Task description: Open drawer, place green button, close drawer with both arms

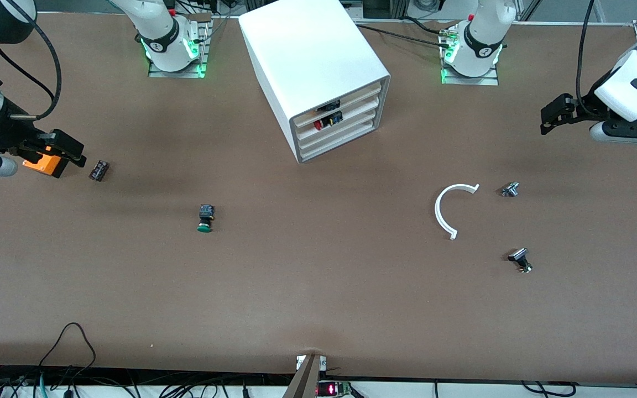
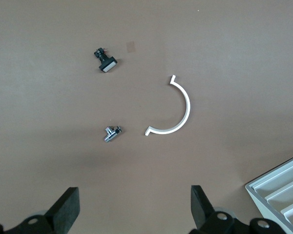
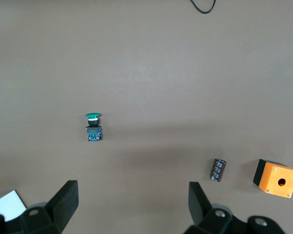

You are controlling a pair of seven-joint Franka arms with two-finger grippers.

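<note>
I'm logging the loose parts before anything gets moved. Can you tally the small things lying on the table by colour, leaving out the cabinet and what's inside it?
Green-capped: 1, the button
Orange: 1, the box
Black: 2, the cylinder and the black-headed part
White: 1, the curved piece
Silver: 1, the metal fitting
Total: 6

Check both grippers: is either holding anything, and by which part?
Nothing is held. The left gripper and the right gripper are both open and empty above the table; the green button lies untouched.
</note>
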